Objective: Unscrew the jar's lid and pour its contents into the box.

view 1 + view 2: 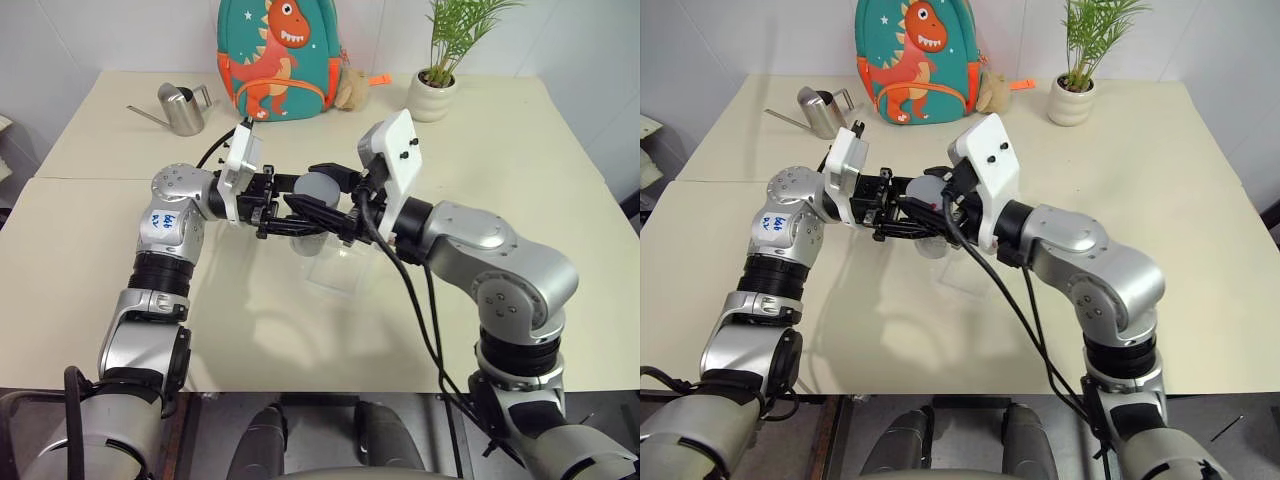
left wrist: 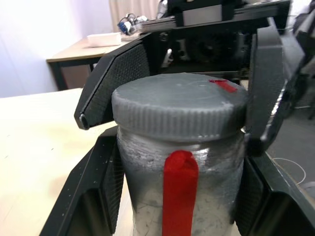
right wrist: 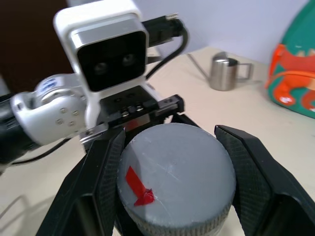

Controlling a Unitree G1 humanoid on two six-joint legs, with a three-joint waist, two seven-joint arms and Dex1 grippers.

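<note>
Grey and ridged, the lid [image 2: 179,110] sits on top of the jar [image 2: 179,196], and both grippers meet around it, held up over the table [image 1: 90,230]. The left gripper [image 1: 290,222] has its fingers pinched on the jar's clear body just under the lid, which keeps the jar upright and stops it spinning. The right gripper [image 3: 167,196] comes in from the opposite side, its fingers [image 3: 256,172] pressed against the lid's rim on both sides, a hold that suits twisting the cap while the other hand braces below. The lid looks fully seated, with a red mark [image 3: 138,189] on top near its edge, so I judge the unscrewing has hardly begun, if at all.

Directly below the jar lies the box [image 1: 340,272], clear and shallow, so anything tipped out would fall straight in. I cannot make out the contents through the jar's wall.

Well beyond the jar stand a steel watering can [image 1: 183,108], a dinosaur backpack [image 1: 280,60] and a potted plant [image 1: 437,90], all out of the arms' way.
</note>
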